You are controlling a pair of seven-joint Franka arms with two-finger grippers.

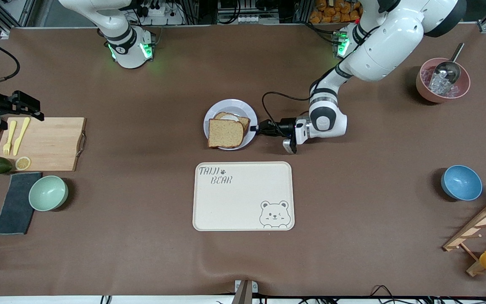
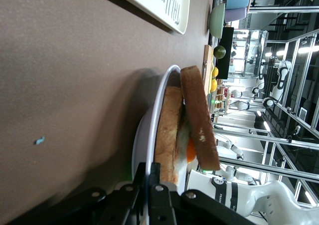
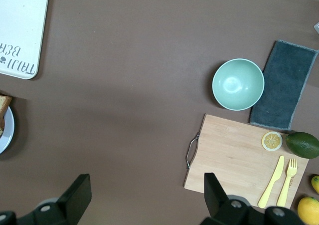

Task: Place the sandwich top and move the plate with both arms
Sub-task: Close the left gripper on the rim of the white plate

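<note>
plate [image 1: 211, 116]: mid-counter, farther from the camera than the tray [image 1: 243, 196].
top [image 1: 225, 133]: laid askew on the egg slice [image 2: 169, 130].
left end effector [image 1: 256, 127]: clamped on the plate rim, apparently.
right end effector [image 3: 144, 197]: jaws wide, empty, raised over bare counter near the board [image 3: 239, 157], waiting.
advice: plate to be kept level, lifted slowly.

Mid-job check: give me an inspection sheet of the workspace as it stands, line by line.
Surface: brown table, no spills seen.
Job's things: sandwich top lies on the egg slice on the plate.
Clutter: bear tray, cutting board, green bowl, grey cloth, blue bowl, pink bowl with scoop.
Grippers: left gripper shut on the plate's rim; right gripper open, waiting above the table near the cutting board.
Cables: black cable loops by the left wrist.
Surroundings: wooden rack at the table's edge.
</note>
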